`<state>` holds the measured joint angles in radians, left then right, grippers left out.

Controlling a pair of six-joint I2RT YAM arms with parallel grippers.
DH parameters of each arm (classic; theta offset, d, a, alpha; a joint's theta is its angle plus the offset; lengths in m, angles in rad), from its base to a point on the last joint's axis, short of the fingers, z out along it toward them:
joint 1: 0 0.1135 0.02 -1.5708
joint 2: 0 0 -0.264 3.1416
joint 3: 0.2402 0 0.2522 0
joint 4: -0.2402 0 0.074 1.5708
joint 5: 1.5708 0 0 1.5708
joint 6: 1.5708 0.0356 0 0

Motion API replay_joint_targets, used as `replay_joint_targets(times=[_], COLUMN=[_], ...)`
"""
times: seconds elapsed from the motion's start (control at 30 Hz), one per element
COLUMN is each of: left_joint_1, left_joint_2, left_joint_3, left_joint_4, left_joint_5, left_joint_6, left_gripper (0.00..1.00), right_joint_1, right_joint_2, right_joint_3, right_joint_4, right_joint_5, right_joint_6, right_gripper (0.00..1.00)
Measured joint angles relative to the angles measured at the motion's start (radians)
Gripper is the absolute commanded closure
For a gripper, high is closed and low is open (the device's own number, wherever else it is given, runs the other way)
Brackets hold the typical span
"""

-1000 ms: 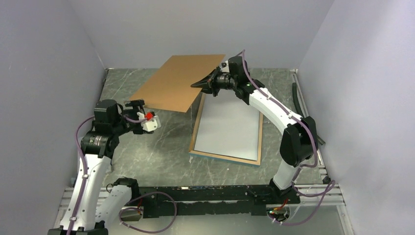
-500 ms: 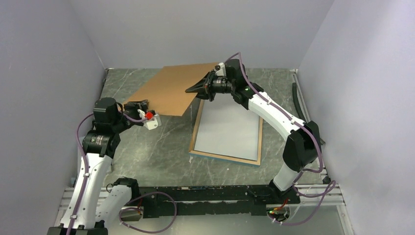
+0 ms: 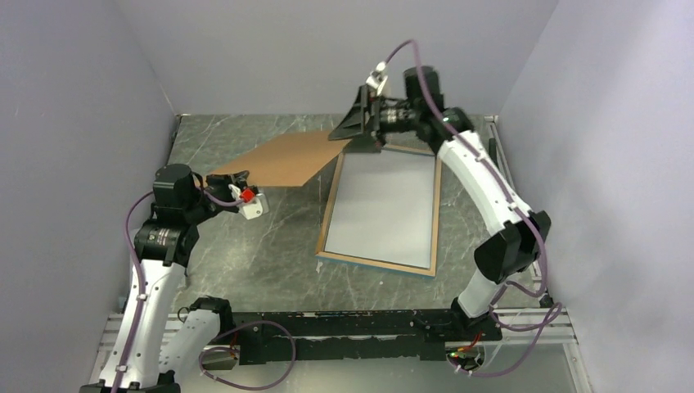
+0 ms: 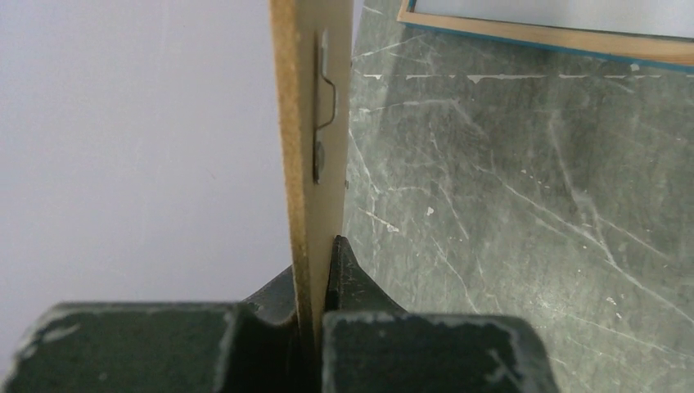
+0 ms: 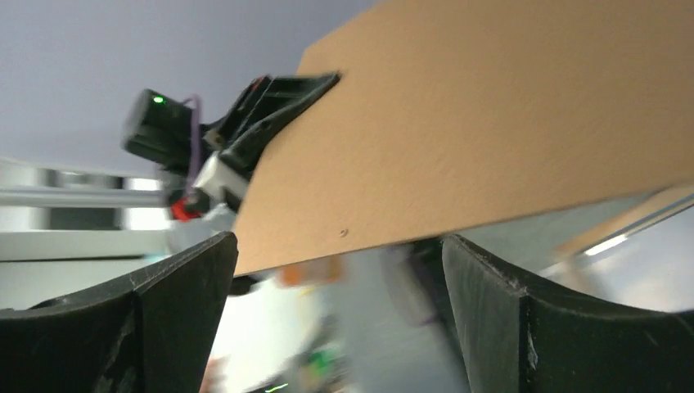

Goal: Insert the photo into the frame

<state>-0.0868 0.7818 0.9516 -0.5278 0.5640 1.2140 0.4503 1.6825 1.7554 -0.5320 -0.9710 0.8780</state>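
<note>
Right of centre on the surface, the frame lies flat, long axis near-to-far, photo white-side-up inside. The left fingers clamp the brown panel; the right fingers gape wide.

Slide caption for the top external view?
Left gripper clamps a corner of the brown backing panel; open right gripper at its opposite end, above the frame.

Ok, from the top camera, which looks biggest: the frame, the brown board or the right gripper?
1. The frame, lying flat on the table.
2. The brown board. It is held up tilted, so its real size against the frame is unsure.
3. The right gripper, clearly the smallest.
</note>
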Motion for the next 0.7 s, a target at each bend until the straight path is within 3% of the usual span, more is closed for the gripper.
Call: replay_joint_targets(times=[0.1,0.23,0.5,0.7], left_joint_1=[0.0,0.0,0.0,0.0], left_joint_2=[0.005,0.024,0.04,0.04], left_joint_3=[0.043,0.143,0.273,0.307], left_joint_4=[-0.042,-0.123,-0.333,-0.518], left_joint_5=[0.018,0.049,0.113,0.172], left_joint_6=[-0.013,-0.035,-0.051,-0.043], left_gripper=[0.97,0.97,0.97,0.97], right_joint_1=[-0.05,-0.057,-0.039,0.022], right_joint_2=[-0.025,-0.114,-0.346,-0.5], right_joint_3=[0.127,0.127,-0.221,-0.311], right_joint_4=[-0.129,-0.229,-0.159,-0.04], right_joint_5=[0.071,0.159,0.268,0.256], right_joint_6=[-0.292,-0.586,-1.036,-1.215], right_gripper=[0.0,0.0,0.0,0.08])
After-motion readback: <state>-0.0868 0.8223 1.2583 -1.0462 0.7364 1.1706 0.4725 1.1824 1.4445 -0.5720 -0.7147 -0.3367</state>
